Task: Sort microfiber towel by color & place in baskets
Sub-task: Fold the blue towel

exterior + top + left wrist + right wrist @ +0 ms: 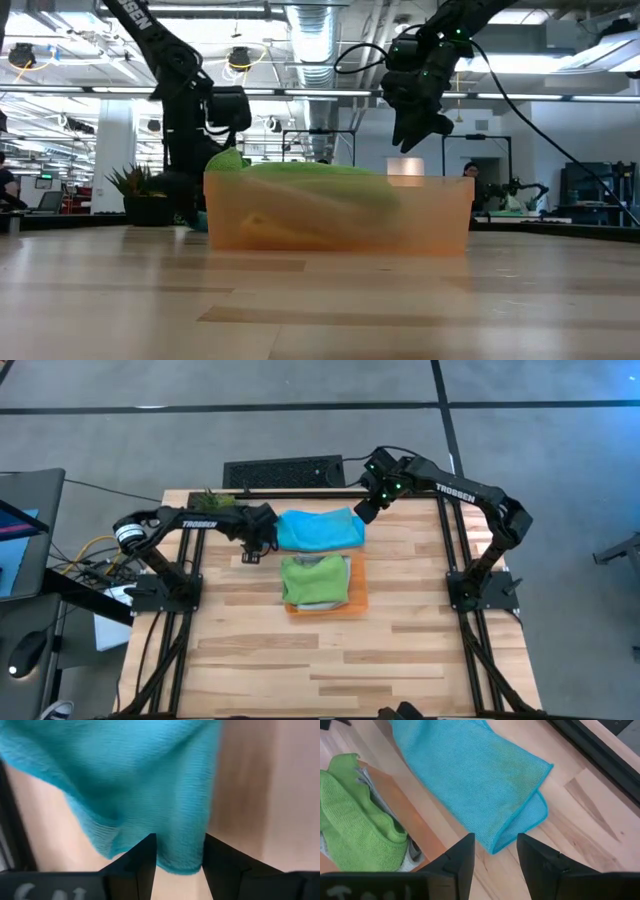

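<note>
A blue towel (318, 528) lies loosely folded on the table beyond the orange basket (355, 600). In the basket a green towel (314, 577) lies on top of a grey one (413, 851). My left gripper (258, 546) is open and low at the blue towel's left end. Its fingers stand on either side of that end's edge (181, 862). My right gripper (362, 512) hangs open well above the towel's folded right corner (520, 822).
A small green potted plant (212, 498) stands at the table's far left corner, just behind my left arm. A black textured panel lies beyond the far edge. Bare wood stretches from the basket to the table's near edge.
</note>
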You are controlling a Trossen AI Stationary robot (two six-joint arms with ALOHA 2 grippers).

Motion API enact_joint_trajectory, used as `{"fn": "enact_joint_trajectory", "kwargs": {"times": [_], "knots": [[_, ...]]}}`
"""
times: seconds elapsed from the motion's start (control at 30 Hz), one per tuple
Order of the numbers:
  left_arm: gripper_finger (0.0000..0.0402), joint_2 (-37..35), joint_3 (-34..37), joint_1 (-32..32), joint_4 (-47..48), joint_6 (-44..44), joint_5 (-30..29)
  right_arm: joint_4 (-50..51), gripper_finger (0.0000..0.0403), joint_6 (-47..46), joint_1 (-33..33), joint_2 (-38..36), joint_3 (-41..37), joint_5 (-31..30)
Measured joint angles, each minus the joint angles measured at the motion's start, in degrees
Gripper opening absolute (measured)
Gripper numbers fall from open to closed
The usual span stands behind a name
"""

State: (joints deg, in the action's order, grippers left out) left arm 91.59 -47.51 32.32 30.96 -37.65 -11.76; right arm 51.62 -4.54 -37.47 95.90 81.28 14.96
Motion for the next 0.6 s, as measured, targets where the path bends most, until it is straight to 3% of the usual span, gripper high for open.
{"fn": "enact_joint_trajectory", "kwargs": {"times": [0.2, 0.4, 0.6], "knots": [[0.0122, 0.0, 0.9, 0.0, -2.6, 0.8, -1.6, 0.0, 0.0171, 0.0, 0.0, 0.0, 0.0, 0.0], [0.0013, 0.0, 0.9, 0.0, -0.9, 1.9, -2.2, 0.0, 0.0171, 0.0, 0.0, 0.0, 0.0, 0.0], [0.0003, 0.0, -2.8, 0.0, 3.3, 4.0, -6.5, 0.0, 0.0171, 0.0, 0.0, 0.0, 0.0, 0.0]]}}
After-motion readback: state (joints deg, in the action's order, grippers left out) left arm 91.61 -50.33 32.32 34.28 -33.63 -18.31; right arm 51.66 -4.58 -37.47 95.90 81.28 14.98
